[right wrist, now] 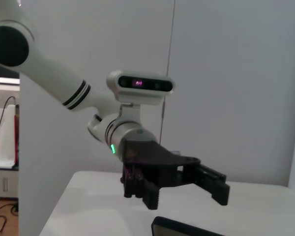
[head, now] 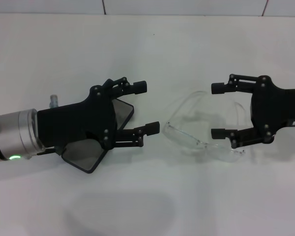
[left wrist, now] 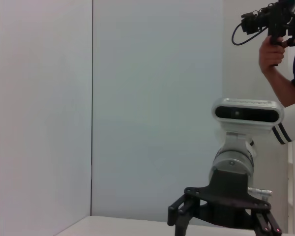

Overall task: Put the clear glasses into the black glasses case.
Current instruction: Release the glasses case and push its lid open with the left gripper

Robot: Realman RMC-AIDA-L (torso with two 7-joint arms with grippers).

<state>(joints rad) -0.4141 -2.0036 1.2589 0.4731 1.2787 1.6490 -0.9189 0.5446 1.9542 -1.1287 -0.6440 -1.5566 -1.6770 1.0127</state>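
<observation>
Looking down from the head view, the left gripper reaches in from the left with its two fingers spread wide, holding nothing. Its black body hangs over the black glasses case, which lies open and angled on the white table, mostly hidden beneath the gripper. The clear glasses lie on the table between the two arms, just beside the left fingertips. The right gripper comes in from the right, fingers also spread and empty, its tips over the glasses' right end.

From the left wrist view, the right gripper shows across the table, fingers apart, below its wrist camera; a person's hand holds a camera behind.

From the right wrist view, the left gripper shows spread above the table, with a corner of the case near.
</observation>
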